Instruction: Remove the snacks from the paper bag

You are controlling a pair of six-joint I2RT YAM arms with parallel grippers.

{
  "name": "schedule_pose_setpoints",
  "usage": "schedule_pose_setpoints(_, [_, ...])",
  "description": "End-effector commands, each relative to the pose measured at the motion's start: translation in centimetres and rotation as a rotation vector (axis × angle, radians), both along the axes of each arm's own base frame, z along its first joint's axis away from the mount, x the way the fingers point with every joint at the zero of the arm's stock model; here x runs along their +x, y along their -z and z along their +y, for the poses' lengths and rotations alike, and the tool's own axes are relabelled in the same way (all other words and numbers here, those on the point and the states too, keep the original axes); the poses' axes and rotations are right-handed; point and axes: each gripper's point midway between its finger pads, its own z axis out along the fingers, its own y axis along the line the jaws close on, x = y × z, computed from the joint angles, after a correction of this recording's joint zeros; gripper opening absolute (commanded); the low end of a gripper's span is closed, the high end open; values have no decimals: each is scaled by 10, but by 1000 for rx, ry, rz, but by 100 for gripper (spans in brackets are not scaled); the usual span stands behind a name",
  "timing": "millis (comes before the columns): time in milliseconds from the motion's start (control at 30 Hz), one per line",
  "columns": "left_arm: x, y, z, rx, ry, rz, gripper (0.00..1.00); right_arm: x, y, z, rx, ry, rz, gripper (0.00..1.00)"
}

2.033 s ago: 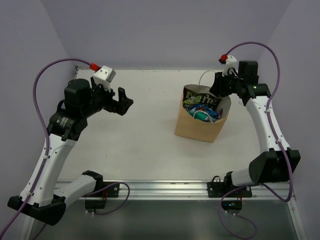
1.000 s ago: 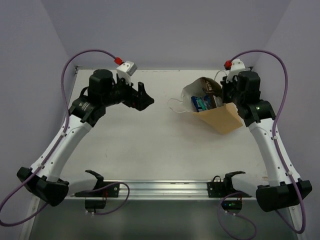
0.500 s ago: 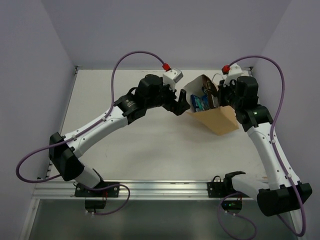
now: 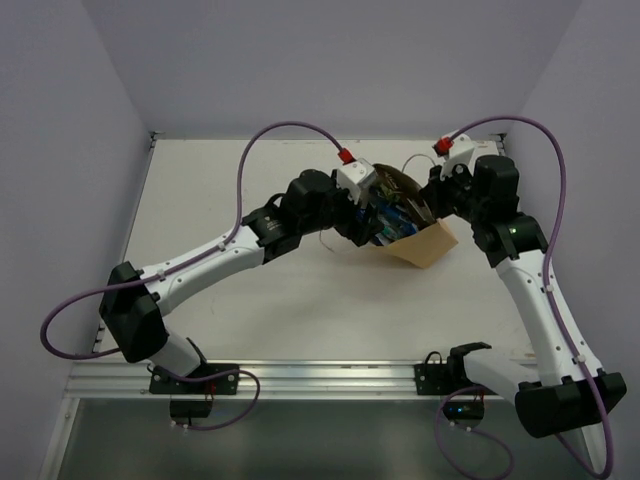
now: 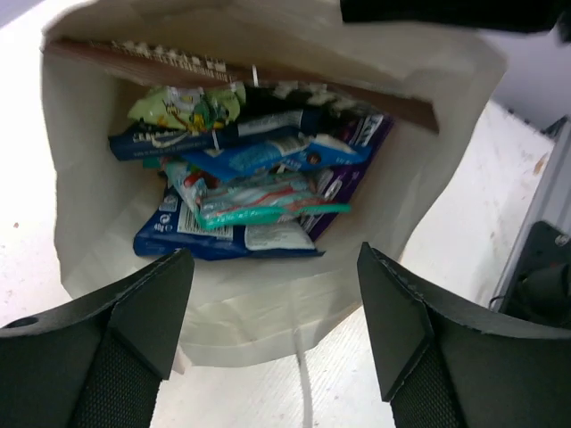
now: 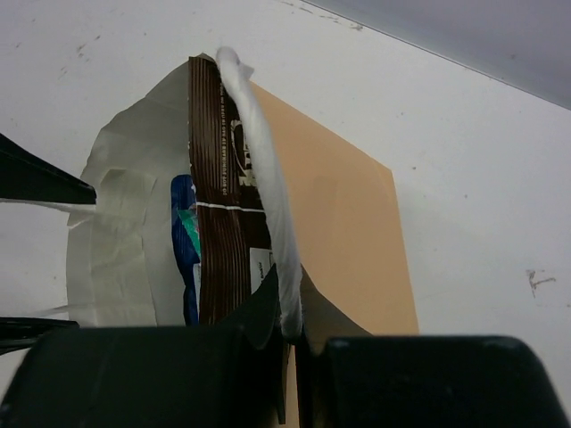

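Observation:
The tan paper bag (image 4: 428,245) lies tipped on its side, mouth toward the left. My right gripper (image 4: 430,196) is shut on the bag's upper rim (image 6: 290,308), with the bag's tan outside (image 6: 343,223) to its right. My left gripper (image 4: 367,222) is open at the bag's mouth, its fingers (image 5: 134,308) spread just outside the lower lip (image 5: 268,334). Inside lie the snacks: a teal-and-red pouch (image 5: 259,196), blue packets (image 5: 192,239) and a long dark brown packet (image 5: 357,94), which also shows in the right wrist view (image 6: 219,241).
A white cord handle (image 5: 303,383) trails from the bag's lower lip onto the white table (image 4: 230,180). Lilac walls close the back and sides. A metal rail (image 4: 330,378) runs along the near edge.
My left arm has swung right, from the table's left side to the bag's mouth. The right gripper has tipped the bag over onto its side, mouth facing left.

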Motion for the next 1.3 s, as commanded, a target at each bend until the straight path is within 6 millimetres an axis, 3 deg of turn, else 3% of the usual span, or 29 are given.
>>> schedule_pose_setpoints(0, [2, 1, -7, 7, 50, -110, 80, -1, -21, 10, 26, -54, -91, 0])
schedule_pose_setpoints(100, [5, 14, -6, 69, 82, -165, 78, -2, -16, 11, 18, -63, -72, 0])
schedule_pose_setpoints(300, [11, 13, -12, 119, 184, -389, 77, -6, -15, 10, -3, -73, -77, 0])
schedule_pose_setpoints(400, [13, 29, -15, 186, 255, -458, 77, -9, -16, 11, -6, -79, -82, 0])
schedule_pose_setpoints(533, [19, 44, -17, 244, 311, -544, 64, -13, -17, 14, -3, -94, -85, 0])
schedule_pose_setpoints(800, [26, 51, -26, 258, 373, -601, 54, -23, -23, 19, 4, -114, -101, 0])
schedule_pose_setpoints(1000, [34, 57, -29, 281, 357, -611, 58, -29, -19, 25, 29, -144, -96, 0])
schedule_pose_setpoints(1267, [43, 46, -33, 273, 323, -650, 60, -30, -17, 30, 43, -163, -94, 0])
